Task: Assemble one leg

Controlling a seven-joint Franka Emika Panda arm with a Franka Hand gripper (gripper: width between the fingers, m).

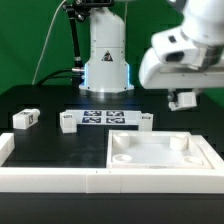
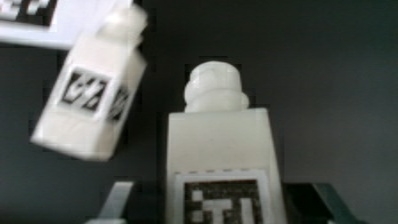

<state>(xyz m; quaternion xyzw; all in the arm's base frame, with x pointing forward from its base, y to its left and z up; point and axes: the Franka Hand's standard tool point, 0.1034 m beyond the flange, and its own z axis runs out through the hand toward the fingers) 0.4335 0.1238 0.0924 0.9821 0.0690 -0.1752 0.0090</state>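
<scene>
My gripper (image 1: 185, 99) hangs at the exterior view's right, a little above the black table, shut on a leg (image 1: 186, 101). In the wrist view that leg (image 2: 221, 140) is a white block with a rounded peg and a square tag. It stands between my fingers (image 2: 119, 200), and the gripper (image 2: 222, 208) closes on its tagged end. A second leg (image 2: 89, 95) lies tilted on the table beside it; it also shows in the exterior view (image 1: 143, 122). Two more legs (image 1: 25, 118) (image 1: 68, 123) lie at the left.
The marker board (image 1: 105, 117) lies in the middle in front of the robot base (image 1: 107, 55); its corner shows in the wrist view (image 2: 32, 22). A large white recessed square piece (image 1: 200, 160) sits at the front right. A white L-shaped bar (image 1: 40, 178) runs along the front left.
</scene>
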